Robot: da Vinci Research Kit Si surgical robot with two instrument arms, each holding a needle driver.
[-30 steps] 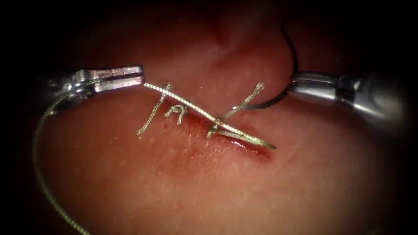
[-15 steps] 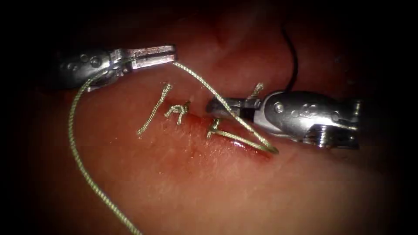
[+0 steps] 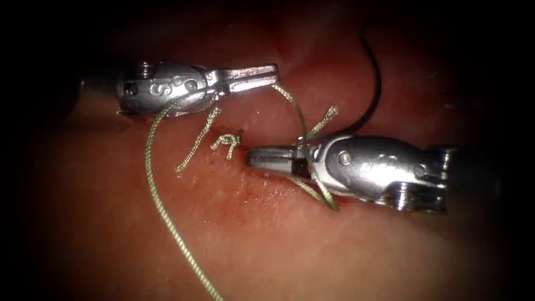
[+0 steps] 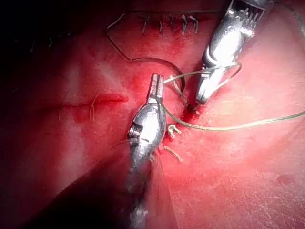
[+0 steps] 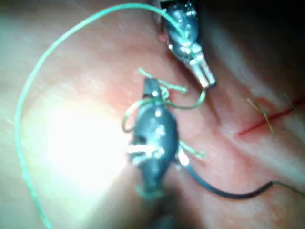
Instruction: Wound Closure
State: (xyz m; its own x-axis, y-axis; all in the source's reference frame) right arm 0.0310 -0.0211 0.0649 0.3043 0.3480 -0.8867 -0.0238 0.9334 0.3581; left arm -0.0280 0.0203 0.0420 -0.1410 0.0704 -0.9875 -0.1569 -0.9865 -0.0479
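We see tissue (image 3: 267,245), cut (image 3: 267,192) mid-surface. Right tool (image 3: 262,159) lies over cut, jaws together, empty, thread (image 3: 156,206) wrapped round it, likely for knot; half second ago it sat further right. Left tool (image 3: 270,71) clamps thread, has moved right. Needle (image 3: 374,83) lies free on tissue toward far edge, right of cut. Cut ends (image 3: 196,142) left of cut.

My tool (image 5: 152,90) lies over the tissue (image 5: 71,124) with thread (image 5: 28,100) looped around it; the other tool (image 5: 206,78) grips that thread, needle (image 5: 224,192) lying free.
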